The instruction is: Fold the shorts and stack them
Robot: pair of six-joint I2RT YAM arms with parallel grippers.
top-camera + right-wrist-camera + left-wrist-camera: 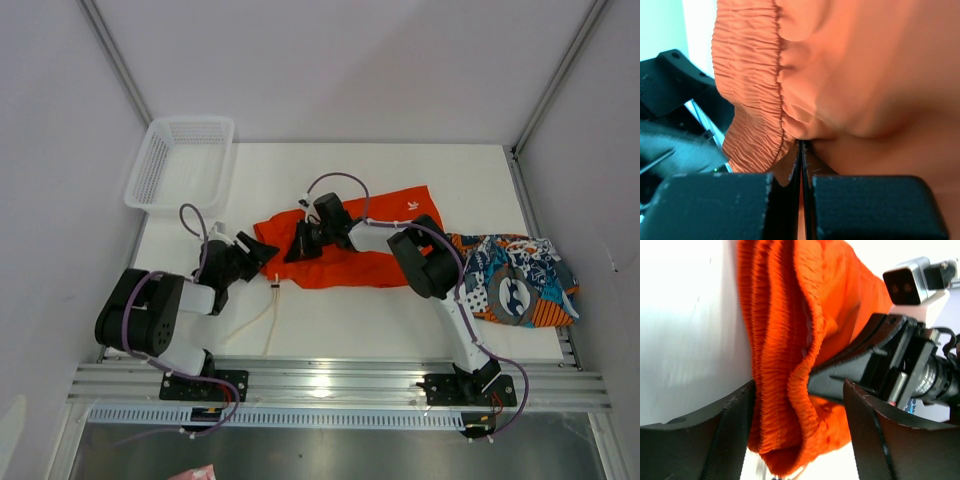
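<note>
The plain orange shorts [350, 268] lie spread on the white table, waistband to the left. My right gripper [298, 250] is shut on a pinch of the orange cloth next to the gathered waistband [747, 95]; its tip [802, 150] shows the jaws pressed together on fabric. My left gripper [264, 250] is open with the waistband corner [785, 405] between its fingers [720, 435], not clamped. The right gripper also shows in the left wrist view [855, 372]. The printed blue, teal, orange and white shorts [515, 280] lie at the right edge, untouched.
A white mesh basket [180, 160] stands at the back left corner. The white drawstring [268, 318] trails toward the front edge of the table [330, 340]. Enclosure walls stand on three sides.
</note>
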